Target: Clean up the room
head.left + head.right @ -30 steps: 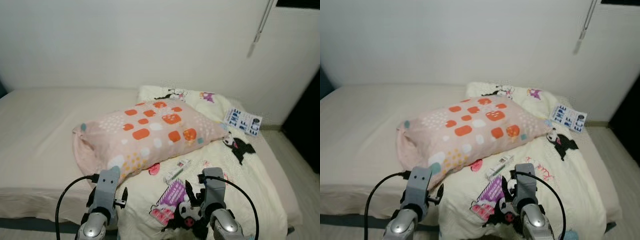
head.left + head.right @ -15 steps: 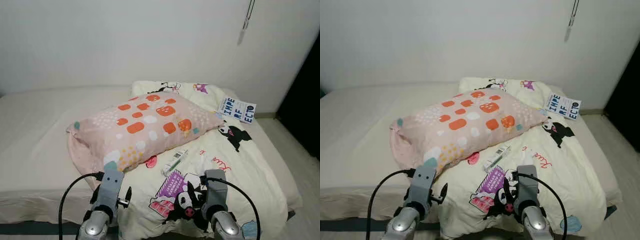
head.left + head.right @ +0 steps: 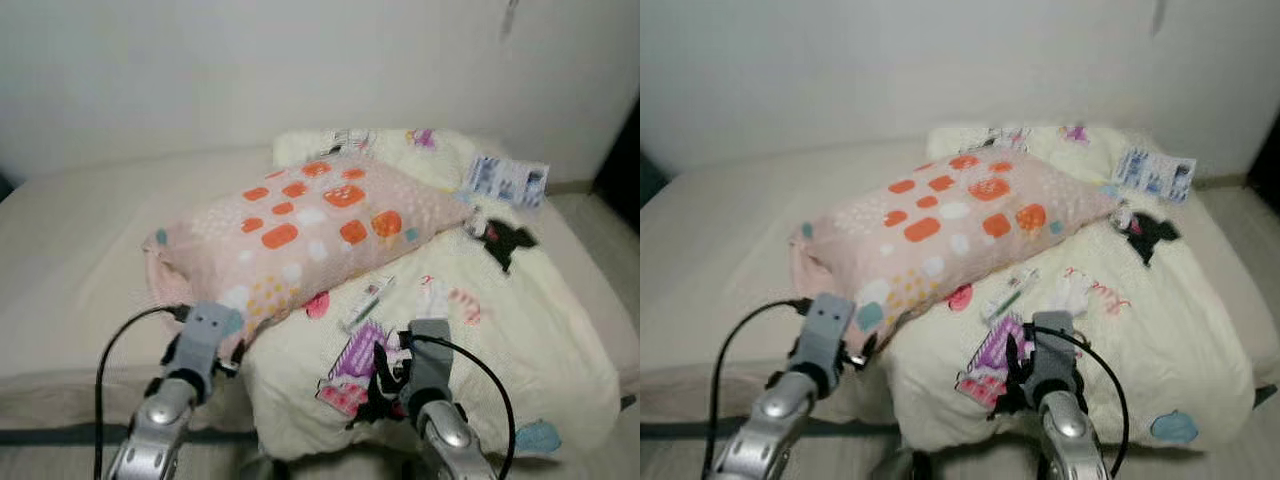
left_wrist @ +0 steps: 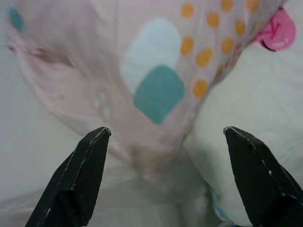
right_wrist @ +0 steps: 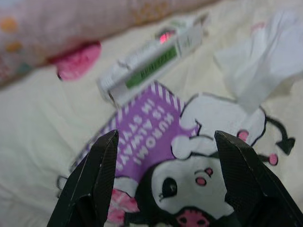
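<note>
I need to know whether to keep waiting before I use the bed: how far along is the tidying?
Nothing looks tidied yet. The pillow lies askew across the blanket, with a small box, a crumpled tissue and a booklet loose on it. The left gripper is open at the pillow's corner; the right gripper is open above the blanket near the box. Neither holds anything. All the clearing is left.

Home bedroom: bed (image 3: 70, 250) against a plain white wall (image 3: 200, 70), pink spotted pillow (image 3: 300, 225) near the bed's head edge, cartoon-print cream duvet (image 3: 520, 330) across its right side.
</note>
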Available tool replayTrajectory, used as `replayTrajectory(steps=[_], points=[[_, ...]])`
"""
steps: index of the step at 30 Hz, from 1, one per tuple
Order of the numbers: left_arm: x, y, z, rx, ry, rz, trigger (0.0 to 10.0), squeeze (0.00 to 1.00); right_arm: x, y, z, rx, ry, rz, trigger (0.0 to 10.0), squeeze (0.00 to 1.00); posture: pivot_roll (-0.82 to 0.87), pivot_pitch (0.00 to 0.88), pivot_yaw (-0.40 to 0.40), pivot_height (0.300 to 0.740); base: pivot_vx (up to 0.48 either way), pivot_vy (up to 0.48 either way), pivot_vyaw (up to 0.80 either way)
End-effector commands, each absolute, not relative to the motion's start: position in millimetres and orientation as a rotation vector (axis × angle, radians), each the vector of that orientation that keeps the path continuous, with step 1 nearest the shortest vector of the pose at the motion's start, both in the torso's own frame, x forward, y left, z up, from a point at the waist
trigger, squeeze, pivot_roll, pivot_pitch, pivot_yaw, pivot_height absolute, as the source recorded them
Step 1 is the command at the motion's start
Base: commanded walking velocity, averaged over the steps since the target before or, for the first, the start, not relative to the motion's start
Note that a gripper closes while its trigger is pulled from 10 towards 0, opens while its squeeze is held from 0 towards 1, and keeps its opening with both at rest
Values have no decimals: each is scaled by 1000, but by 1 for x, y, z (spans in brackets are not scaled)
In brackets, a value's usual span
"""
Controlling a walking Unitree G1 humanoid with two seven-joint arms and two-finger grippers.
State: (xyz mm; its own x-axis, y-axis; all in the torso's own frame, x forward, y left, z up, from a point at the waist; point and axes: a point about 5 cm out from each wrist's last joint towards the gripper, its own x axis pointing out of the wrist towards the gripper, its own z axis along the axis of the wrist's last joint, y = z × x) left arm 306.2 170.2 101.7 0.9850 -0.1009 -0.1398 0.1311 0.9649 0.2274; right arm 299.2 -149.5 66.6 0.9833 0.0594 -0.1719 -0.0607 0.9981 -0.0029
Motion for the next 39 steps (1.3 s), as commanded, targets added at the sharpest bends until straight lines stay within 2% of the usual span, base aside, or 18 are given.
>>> replayTrajectory(steps=[1,7,12,14,23,27,39], points=[[306,181,98,219,156,-108,10000,0,299,-150,69,-14,177,69,10000,0,62,390,133,632,0,0,0],[312,183,101,202,166,-122,10000,0,298,-153,75,-24,166,75,10000,0,52,412,117,632,0,0,0],[313,180,99,102,189,-127,10000,0,294,-156,71,-48,208,45,10000,0,35,412,113,632,0,0,0],[312,175,97,3,199,-124,10000,0,294,-161,74,-109,214,24,10000,0,20,409,109,632,0,0,0],[305,153,89,-99,230,-158,10000,0,302,-178,88,-143,154,-53,10000,0,3,386,100,632,0,0,0],[298,144,82,-86,229,-156,10000,0,311,-175,113,-223,23,9,10000,0,-45,348,67,632,0,0,0],[296,137,86,-66,168,-94,10000,0,320,-181,116,-212,38,40,10000,0,-49,338,28,632,0,0,0]])
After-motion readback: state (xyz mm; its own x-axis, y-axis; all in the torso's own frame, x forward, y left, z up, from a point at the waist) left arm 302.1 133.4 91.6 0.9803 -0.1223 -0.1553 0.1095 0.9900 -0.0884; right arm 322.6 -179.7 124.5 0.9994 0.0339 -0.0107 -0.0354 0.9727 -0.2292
